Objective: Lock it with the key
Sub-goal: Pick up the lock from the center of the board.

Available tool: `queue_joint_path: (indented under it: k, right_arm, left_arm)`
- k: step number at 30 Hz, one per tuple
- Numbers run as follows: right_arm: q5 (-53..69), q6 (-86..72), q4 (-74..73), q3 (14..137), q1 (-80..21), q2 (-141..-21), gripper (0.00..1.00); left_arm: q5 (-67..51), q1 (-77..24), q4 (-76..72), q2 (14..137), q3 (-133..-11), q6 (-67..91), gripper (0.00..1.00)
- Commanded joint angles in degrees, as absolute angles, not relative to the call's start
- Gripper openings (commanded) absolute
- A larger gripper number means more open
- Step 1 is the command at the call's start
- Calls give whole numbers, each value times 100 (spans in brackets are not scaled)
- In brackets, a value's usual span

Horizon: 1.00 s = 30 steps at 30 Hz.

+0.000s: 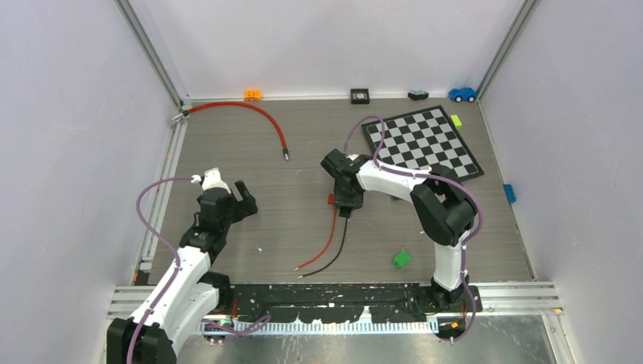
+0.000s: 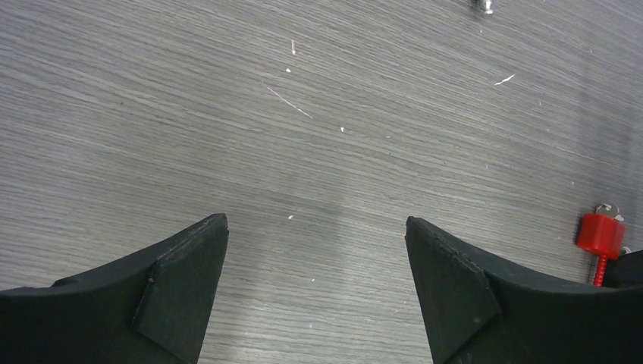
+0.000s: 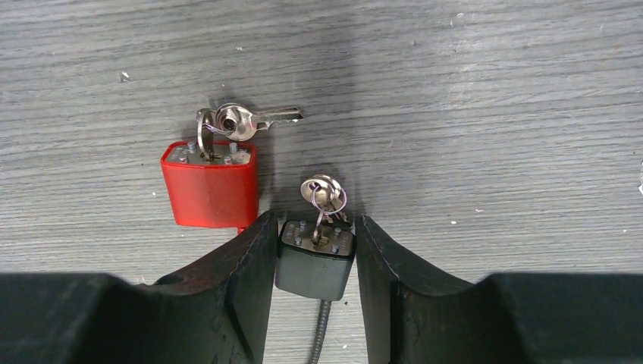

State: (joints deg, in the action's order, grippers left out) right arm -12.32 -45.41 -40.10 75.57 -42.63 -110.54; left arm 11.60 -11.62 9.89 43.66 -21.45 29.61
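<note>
Near the bench's left edge, the left gripper (image 1: 247, 196) is hovering with its jaws spread wide and nothing between them. Its own wrist camera is showing only bare grey wood-grain bench (image 2: 318, 136) between the black fingers (image 2: 174, 296), plus a small red object (image 2: 599, 233) at the right border, too small to identify.

At the bench's middle, the overhead camera is showing the right gripper (image 1: 346, 211) pointing down and hiding the locks. A thin red cable (image 1: 327, 241) and a thin black cable (image 1: 337, 246) are running toward the near edge.

Only the right wrist camera is giving detail. A red plastic-bodied padlock (image 3: 211, 189) is lying on the left, a bunch of silver keys (image 3: 243, 121) at its keyway. Just beside it, a dark grey padlock (image 3: 315, 265) is carrying a ringed silver key (image 3: 322, 193) in its keyway. The right gripper's jaws, roughly half closed, are pressing against both sides of that grey body.
</note>
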Motion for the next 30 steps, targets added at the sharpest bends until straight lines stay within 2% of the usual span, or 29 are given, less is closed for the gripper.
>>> queue_joint_path:
  k: [1, 6, 9, 17, 20, 23, 25, 27, 28, 30]
  right_arm:
    - [-1249, -4495, -3913, 7345, -4254, -11012, 45]
    - [-1197, -4479, -3899, 7137, -4254, -10851, 55]
    - [-1134, -4477, -3849, 6961, -4254, -10737, 57]
    - [-1023, -4408, -3702, 6667, -4256, -10505, 47]
    - [-955, -4382, -3657, 6604, -4258, -10379, 41]
    - [-994, -4323, -3692, 6543, -4256, -10180, 28]
    - [-1076, -4259, -3746, 6485, -4255, -9961, 26]
    - [-1203, -4186, -3821, 6444, -4262, -9616, 17]
    - [-1247, -4168, -3856, 6437, -4255, -9459, 9]
    - [-1288, -4133, -3925, 6442, -4256, -9154, 2]
  left_arm:
    - [1274, -1181, 879, 4409, -2205, 2978, 89]
    - [1307, -1169, 895, 4439, -2217, 2982, 89]
    - [1331, -1174, 913, 4439, -2224, 2996, 89]
    - [1397, -1171, 958, 4386, -2215, 3006, 89]
    - [1393, -1170, 949, 4421, -2231, 3006, 90]
    - [1374, -1178, 932, 4560, -2273, 3008, 90]
    - [1335, -1177, 923, 4628, -2305, 2996, 92]
    - [1252, -1174, 897, 4655, -2316, 2950, 94]
    - [1206, -1170, 903, 4650, -2324, 2922, 95]
    - [1099, -1170, 960, 4627, -2375, 2888, 95]
